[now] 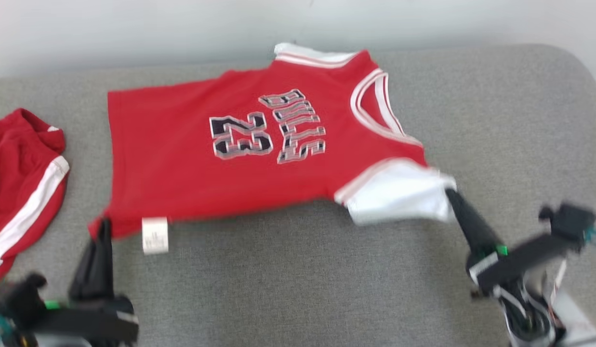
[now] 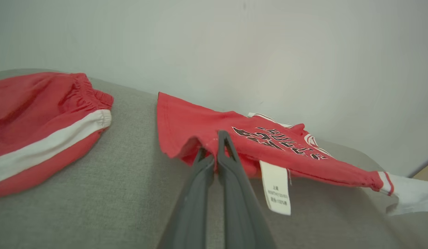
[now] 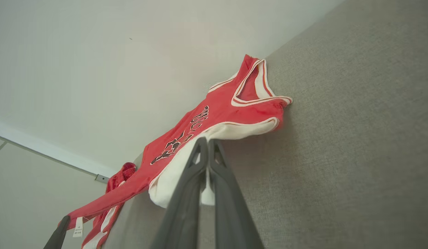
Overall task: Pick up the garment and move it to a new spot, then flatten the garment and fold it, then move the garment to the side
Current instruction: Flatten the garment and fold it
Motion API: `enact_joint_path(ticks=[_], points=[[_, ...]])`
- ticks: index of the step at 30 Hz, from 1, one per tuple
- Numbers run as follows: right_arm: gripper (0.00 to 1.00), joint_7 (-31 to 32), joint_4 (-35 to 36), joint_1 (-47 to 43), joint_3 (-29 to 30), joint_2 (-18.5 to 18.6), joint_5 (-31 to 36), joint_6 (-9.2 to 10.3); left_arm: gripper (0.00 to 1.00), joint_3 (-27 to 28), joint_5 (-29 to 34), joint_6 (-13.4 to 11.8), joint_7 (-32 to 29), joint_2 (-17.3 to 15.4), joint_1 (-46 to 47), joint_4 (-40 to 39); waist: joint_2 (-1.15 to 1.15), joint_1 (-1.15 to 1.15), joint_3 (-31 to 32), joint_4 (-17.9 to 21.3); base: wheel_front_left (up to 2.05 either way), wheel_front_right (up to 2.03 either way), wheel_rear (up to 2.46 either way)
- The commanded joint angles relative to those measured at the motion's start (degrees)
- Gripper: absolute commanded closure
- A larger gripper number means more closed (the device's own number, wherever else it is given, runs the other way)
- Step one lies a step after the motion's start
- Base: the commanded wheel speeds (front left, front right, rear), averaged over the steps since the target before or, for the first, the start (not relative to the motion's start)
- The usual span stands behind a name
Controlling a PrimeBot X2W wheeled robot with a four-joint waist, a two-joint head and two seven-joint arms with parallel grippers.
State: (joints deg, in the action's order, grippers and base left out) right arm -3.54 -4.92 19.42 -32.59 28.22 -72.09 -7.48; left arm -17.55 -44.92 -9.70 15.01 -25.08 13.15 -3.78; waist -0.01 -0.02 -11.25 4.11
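Observation:
The garment (image 1: pixel 240 144) is a red jersey with white trim and black lettering, spread sideways across the grey cushioned surface (image 1: pixel 298 289), its neck toward the right. My left gripper (image 1: pixel 104 224) is shut on the garment's near left hem corner (image 2: pixel 207 145), beside a white care label (image 2: pixel 276 188). My right gripper (image 1: pixel 449 193) is shut on the white sleeve edge (image 3: pixel 207 145) at the garment's near right. The held edges are lifted slightly off the surface.
Red shorts with a white stripe (image 1: pixel 23 183) lie crumpled at the left edge of the surface. A pale wall (image 1: pixel 134 29) runs behind the surface. Bare grey cushion stretches in front of the jersey and to its right.

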Motion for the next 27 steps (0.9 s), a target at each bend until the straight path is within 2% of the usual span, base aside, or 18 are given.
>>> enact_joint_path(ticks=[1,5,14,20,27], points=[[1.0,0.47,0.46,-2.94,0.41,0.96,-0.45,-0.02,1.0,0.79,0.95,0.3,0.23,1.07,-2.7,0.08,0.01,0.02,1.15,-0.03,0.0,0.0,0.0],[1.0,1.8,2.19,-9.66,1.26,2.26,0.34,-0.02,1.0,3.43,3.58,1.04,0.24,3.99,-7.83,1.11,0.01,0.02,2.55,-0.19,0.0,0.0,0.0],[1.0,8.81,7.28,-21.58,3.71,3.36,0.46,-0.02,1.0,7.62,9.26,3.42,0.24,7.66,-16.24,5.4,0.01,0.02,6.5,-0.14,0.0,0.0,0.0],[1.0,14.62,9.16,-27.75,4.45,1.42,1.14,-0.02,1.0,7.95,13.54,3.97,0.24,8.54,-17.99,8.35,0.01,0.02,7.89,-1.28,0.0,0.0,0.0],[1.0,17.54,10.67,-29.72,9.16,-2.43,4.55,-0.02,1.0,8.01,15.11,5.46,0.24,9.55,-16.89,11.22,0.01,0.02,8.24,-1.51,0.0,0.0,0.0]])
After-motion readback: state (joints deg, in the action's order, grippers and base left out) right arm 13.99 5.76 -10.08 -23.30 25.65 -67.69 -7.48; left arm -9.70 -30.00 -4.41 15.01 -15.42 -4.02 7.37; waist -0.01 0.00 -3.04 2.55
